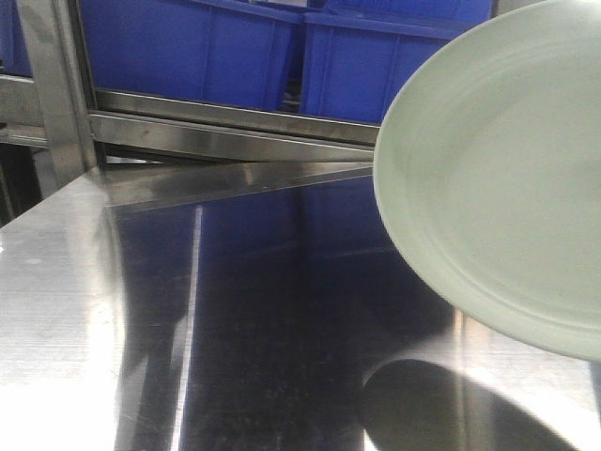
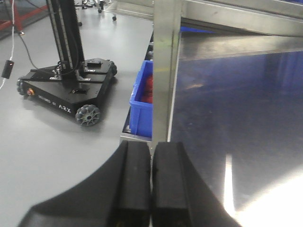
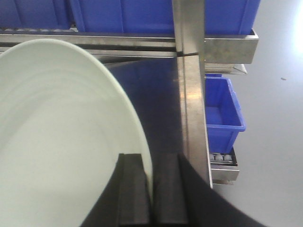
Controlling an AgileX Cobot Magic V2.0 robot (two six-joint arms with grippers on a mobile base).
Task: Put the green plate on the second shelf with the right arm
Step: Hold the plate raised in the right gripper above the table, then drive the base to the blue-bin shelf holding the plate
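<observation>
The green plate [image 1: 502, 178] is pale sage with faint rings; it hangs tilted above the steel shelf surface [image 1: 235, 310] at the right, casting a round shadow below. In the right wrist view the plate [image 3: 61, 137] fills the left side. My right gripper [image 3: 151, 163] is shut on the plate's rim, one black finger [image 3: 130, 189] on the inside face and the other behind it. My left gripper [image 2: 151, 151] is shut and empty, over the shelf's left front corner. Neither gripper shows in the front view.
Blue bins [image 1: 282, 47] sit on the shelf level behind and above. A steel upright [image 3: 191, 90] stands just right of the plate; another upright [image 2: 165, 66] is ahead of the left gripper. A lower blue bin [image 3: 222, 113] sits on a lower shelf level, and a black wheeled base [image 2: 71, 90] stands on the grey floor.
</observation>
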